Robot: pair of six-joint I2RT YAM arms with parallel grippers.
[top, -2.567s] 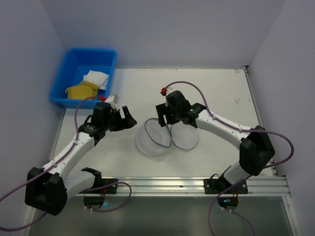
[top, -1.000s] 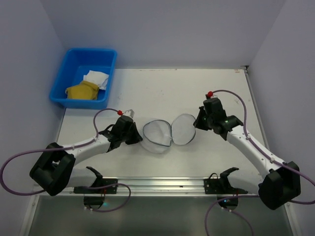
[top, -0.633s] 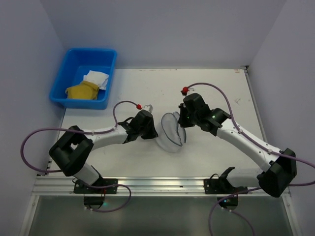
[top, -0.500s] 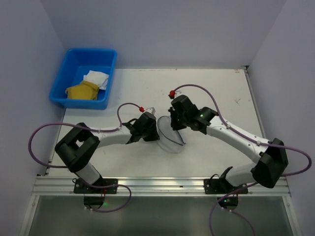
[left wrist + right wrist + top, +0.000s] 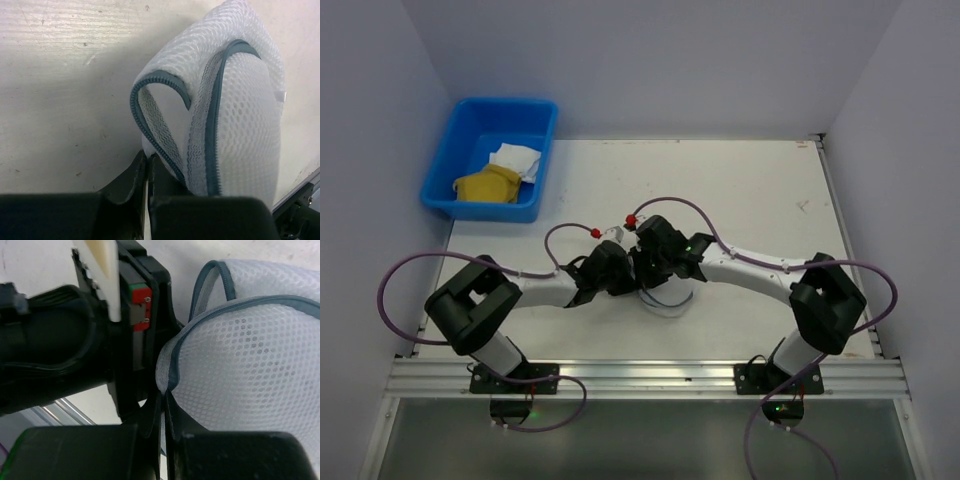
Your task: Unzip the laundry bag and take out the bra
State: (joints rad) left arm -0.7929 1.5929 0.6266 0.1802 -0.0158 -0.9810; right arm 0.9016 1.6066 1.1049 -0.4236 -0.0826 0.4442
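Note:
The laundry bag (image 5: 668, 298) is a white mesh pouch with a grey-blue zip line, bunched up at the table's middle between both arms. In the left wrist view the laundry bag (image 5: 240, 115) stands on edge, and my left gripper (image 5: 148, 162) is shut on its mesh rim beside the zip. My right gripper (image 5: 163, 397) is shut on the rim of the laundry bag (image 5: 250, 365) from the opposite side. From above, the left gripper (image 5: 626, 275) and right gripper (image 5: 642, 268) nearly touch. The bra is hidden.
A blue plastic tub (image 5: 440, 170) sits at the back left, holding a yellow cloth (image 5: 485, 183) and a white cloth (image 5: 515, 158). A metal rail (image 5: 640, 375) runs along the near edge. Walls close in the left, back and right sides.
A second ago the bag lay spread in two open halves with the grippers far apart. Both grippers have swung inward to the centre, folding the halves together.

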